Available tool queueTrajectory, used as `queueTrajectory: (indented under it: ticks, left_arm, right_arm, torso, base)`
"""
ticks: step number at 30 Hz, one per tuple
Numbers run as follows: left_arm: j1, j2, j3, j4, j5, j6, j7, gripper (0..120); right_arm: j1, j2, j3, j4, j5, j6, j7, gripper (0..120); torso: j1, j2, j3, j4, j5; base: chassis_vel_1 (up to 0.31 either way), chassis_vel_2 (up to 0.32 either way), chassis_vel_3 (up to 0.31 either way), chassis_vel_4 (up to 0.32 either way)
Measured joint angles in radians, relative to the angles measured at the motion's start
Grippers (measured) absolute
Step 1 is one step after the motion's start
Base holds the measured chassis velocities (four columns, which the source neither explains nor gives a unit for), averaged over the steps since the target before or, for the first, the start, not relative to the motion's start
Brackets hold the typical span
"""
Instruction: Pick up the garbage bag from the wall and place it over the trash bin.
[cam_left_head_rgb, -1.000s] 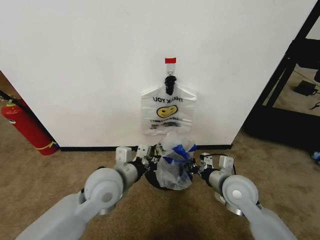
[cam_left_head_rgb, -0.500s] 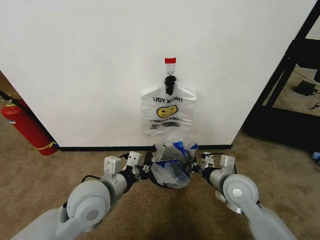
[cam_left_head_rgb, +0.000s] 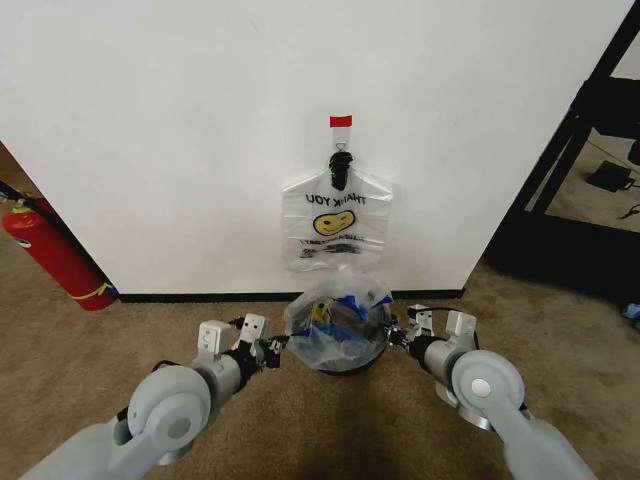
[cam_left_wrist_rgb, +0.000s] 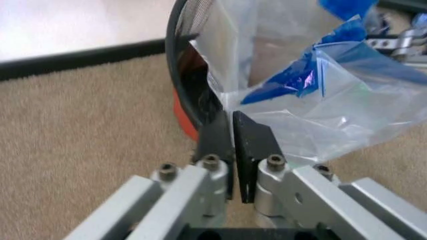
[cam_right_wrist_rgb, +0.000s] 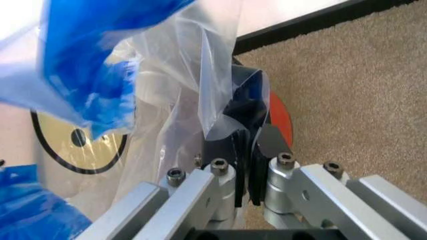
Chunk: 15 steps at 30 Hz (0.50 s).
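Note:
A translucent garbage bag with blue print and a yellow smiley is spread open across the top of the black wire trash bin, which stands on the carpet against the white wall. My left gripper is shut on the bag's left edge, low beside the bin. On the opposite side my right gripper is shut on the right edge. In the left wrist view the closed fingers pinch plastic beside the bin's rim. The right wrist view has its fingers under draped plastic.
Another smiley "THANK YOU" bag hangs from a black hook under a red tape strip, right above the bin. A red fire extinguisher leans at the left. A black shelf frame stands at the right.
My left gripper has dropped and both have moved apart. The bag, bunched up above the bin before, is now pulled wide and low over the bin's rim.

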Motion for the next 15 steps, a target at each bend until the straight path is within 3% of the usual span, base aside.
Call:
queueTrajectory:
  ticks: [6, 8, 15]
  left_arm:
    - [0.0, 0.023, -0.017, -0.063, 0.073, -0.001, 0.014, 27]
    - [0.0, 0.026, -0.019, -0.069, 0.077, -0.001, 0.014, 30]
    - [-0.048, 0.084, -0.034, -0.149, 0.17, -0.018, 0.039, 59]
  right_arm:
    - [-0.026, 0.004, 0.024, 0.004, -0.013, 0.0, -0.006, 0]
    - [-0.028, 0.004, 0.026, 0.004, -0.013, 0.0, -0.007, 0]
    - [-0.033, 0.014, 0.029, 0.007, -0.021, 0.0, -0.008, 0]
  torso:
    - [0.0, 0.0, 0.0, -0.0002, 0.0]
    - [0.0, 0.0, 0.0, -0.0002, 0.0001]
    - [0.0, 0.0, 0.0, 0.0, 0.0001]
  base:
    - [0.0, 0.0, 0.0, 0.0]
    - [0.0, 0.0, 0.0, 0.0]
    - [0.0, 0.0, 0.0, 0.0]
